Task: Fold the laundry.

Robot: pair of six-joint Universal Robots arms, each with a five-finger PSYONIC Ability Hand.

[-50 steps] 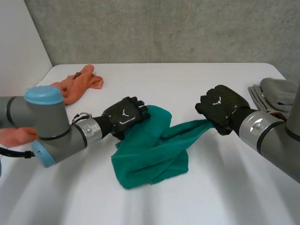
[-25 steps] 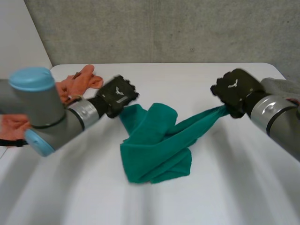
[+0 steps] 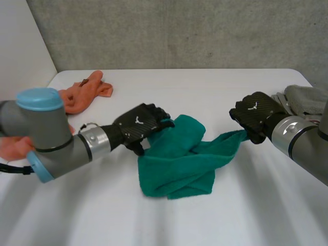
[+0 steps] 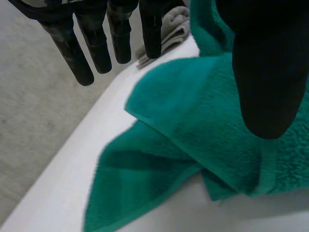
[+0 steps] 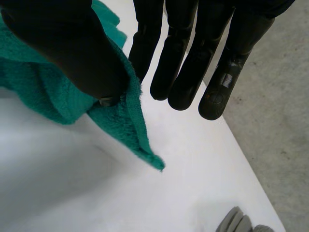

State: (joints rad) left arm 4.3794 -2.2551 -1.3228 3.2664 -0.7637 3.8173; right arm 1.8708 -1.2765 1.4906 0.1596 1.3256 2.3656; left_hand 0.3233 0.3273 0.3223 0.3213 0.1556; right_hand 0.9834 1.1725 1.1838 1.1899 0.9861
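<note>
1. While the green towel [image 3: 179, 164] lies bunched on the table [image 3: 205, 92], the left hand [image 3: 139, 124] moves over its edge, fingers [image 4: 96, 43] straight and clear of the cloth.
2. Right wrist view: the right hand [image 5: 181, 53] clamps the towel's opposite corner under its thumb.
3. Head view: an orange cloth [image 3: 84, 92] lies well apart from the towel.

My black, weave-patterned left robot hand [image 3: 141, 125] and right robot hand [image 3: 255, 115] carry white emblems [image 3: 251, 108]; grey arms [image 3: 64, 147], light-blue cap [image 3: 39, 99].

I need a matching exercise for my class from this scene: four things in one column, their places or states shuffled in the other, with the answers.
1. green towel
2. orange cloth
3. grey cloth
4. right hand

A. at the right edge of the table
B. crumpled in the middle
C. pinching a towel corner
D. at the far left

Pairs: 1-B, 2-D, 3-A, 4-C.
</note>
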